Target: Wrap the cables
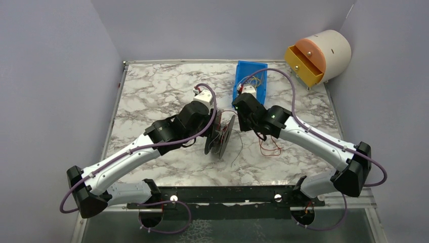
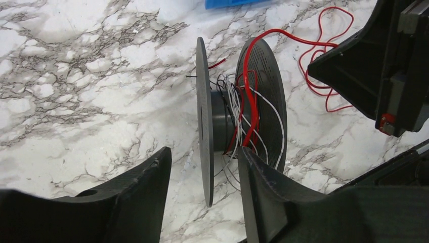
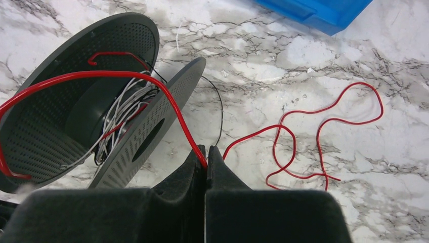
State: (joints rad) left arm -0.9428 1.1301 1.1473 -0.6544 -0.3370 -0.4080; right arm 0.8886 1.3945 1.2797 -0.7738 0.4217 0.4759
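Right wrist view: the red cable [image 3: 185,129] runs from the spool [image 3: 60,116] over the rim of its near flange and down into the right gripper [image 3: 206,152], whose fingers are pressed together with the strand pinched between their tips. Past the fingers the same cable trails off in loose loops over the marble table [image 3: 283,61], to the right of the gripper. Around the spool's hub lie a few turns of red, white and dark strands, slack and uneven. The spool stands on edge, tilted, just left of the right gripper. In the left wrist view the left gripper [image 2: 204,152] has its jaws partly apart and holds nothing. The spool's near flange sits in the gap, with marble showing on either side of it. From the top external view the spool stands between the two grippers near the middle of the table, and the loose red loops lie beside the right forearm. A blue bin [image 1: 250,68] with more wires sits at the far edge, behind the right gripper.
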